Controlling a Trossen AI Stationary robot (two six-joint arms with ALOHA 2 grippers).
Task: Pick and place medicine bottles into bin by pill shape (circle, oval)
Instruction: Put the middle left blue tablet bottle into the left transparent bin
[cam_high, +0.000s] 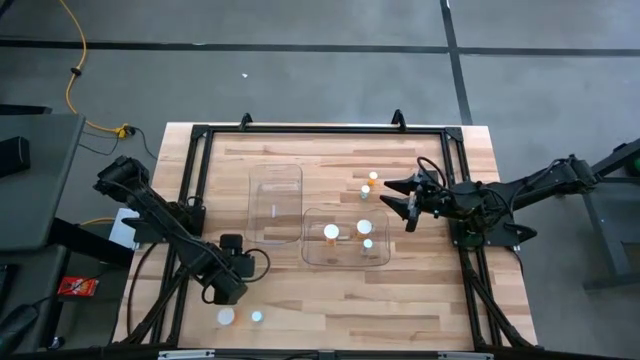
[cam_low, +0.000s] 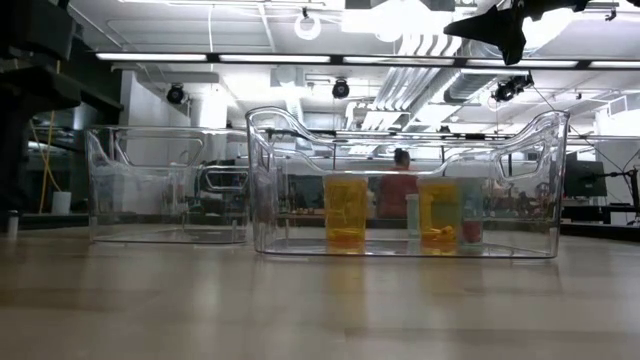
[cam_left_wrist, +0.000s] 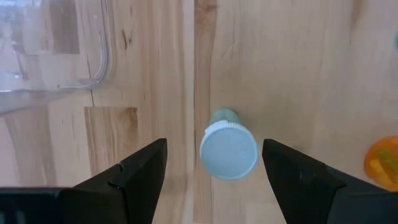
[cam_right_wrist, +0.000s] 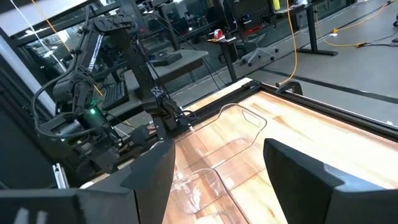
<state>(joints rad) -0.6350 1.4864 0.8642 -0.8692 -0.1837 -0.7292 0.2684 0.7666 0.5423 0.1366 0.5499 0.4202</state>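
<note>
The wooden bench (cam_high: 330, 290) carries two clear plastic bins. The taller bin (cam_high: 275, 203) sits toward the middle-left and looks empty from above. The second bin (cam_high: 345, 238) lies just beside it, nearer the right arm, and holds three medicine bottles: a white-capped one (cam_high: 331, 232), another (cam_high: 364, 227) and a smaller one (cam_high: 368, 244). In the low view two amber bottles (cam_low: 346, 211) and (cam_low: 438, 214) stand upright inside this bin.

The left arm reaches across the near-left part of the bench. Its end effector (cam_left_wrist: 214, 165) points down at the bench with fingers spread wide, holding nothing. A pale green bottle with a white cap (cam_left_wrist: 228, 149) stands between the fingers, clear of both. Part of an amber bottle (cam_left_wrist: 382, 163) shows beside it. From above, two white caps (cam_high: 226, 316) and (cam_high: 257, 316) sit near the front edge, just beyond this end effector.

The right arm comes in from the right side, its end effector (cam_high: 402, 197) raised above the bench, fingers apart and empty. Two small bottles (cam_high: 373, 176) and (cam_high: 365, 189) stand on the bench just beside it, outside the bins.
</note>
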